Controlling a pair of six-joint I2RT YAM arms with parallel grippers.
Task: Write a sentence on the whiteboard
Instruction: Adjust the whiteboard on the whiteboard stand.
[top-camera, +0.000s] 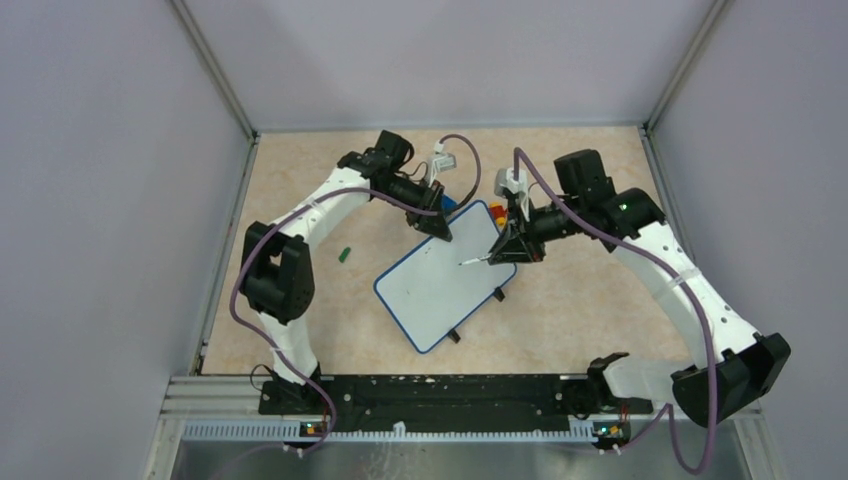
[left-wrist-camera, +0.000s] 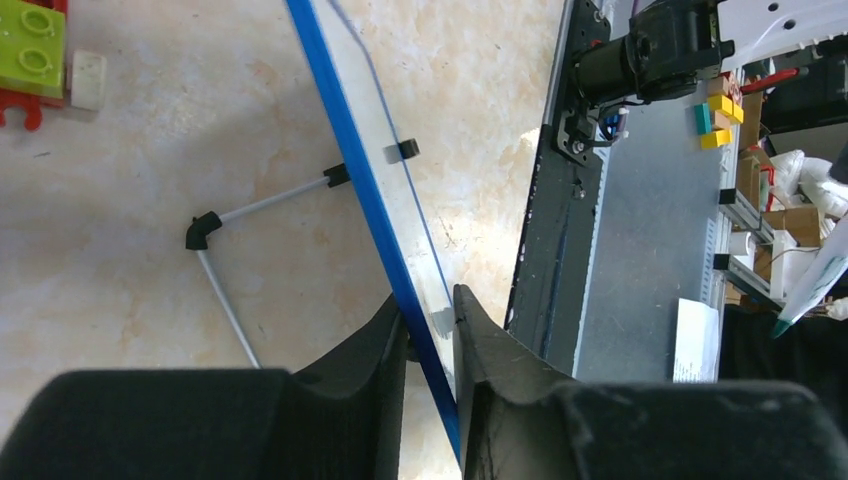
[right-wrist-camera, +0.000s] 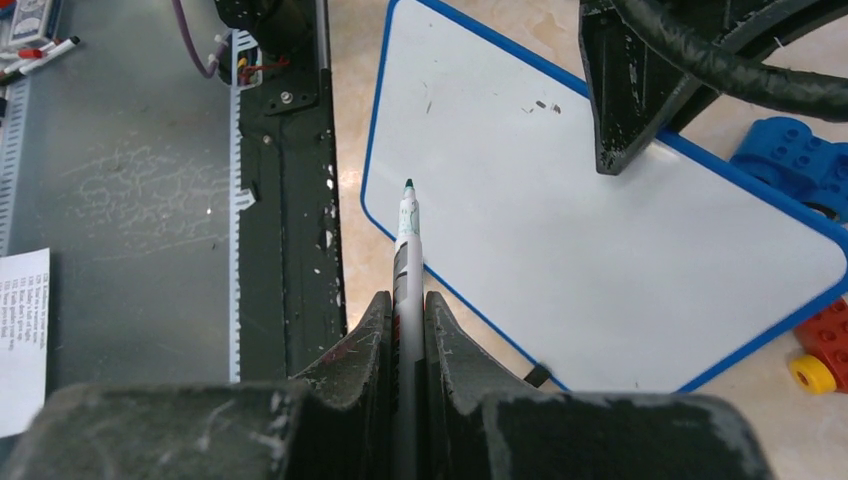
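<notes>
The right hand (top-camera: 497, 255), gripping a green marker (top-camera: 475, 260), points its tip left over the blank, diagonally lying whiteboard (top-camera: 440, 295), whose upper edge the left hand (left-wrist-camera: 430, 305) pinches.

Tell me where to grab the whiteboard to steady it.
Take the whiteboard by the blue rim of its far-left edge, coming edge-on from that side. Its stand holds the board tilted off the table, leaving room for a finger underneath; the left gripper straddles the rim there.
</notes>
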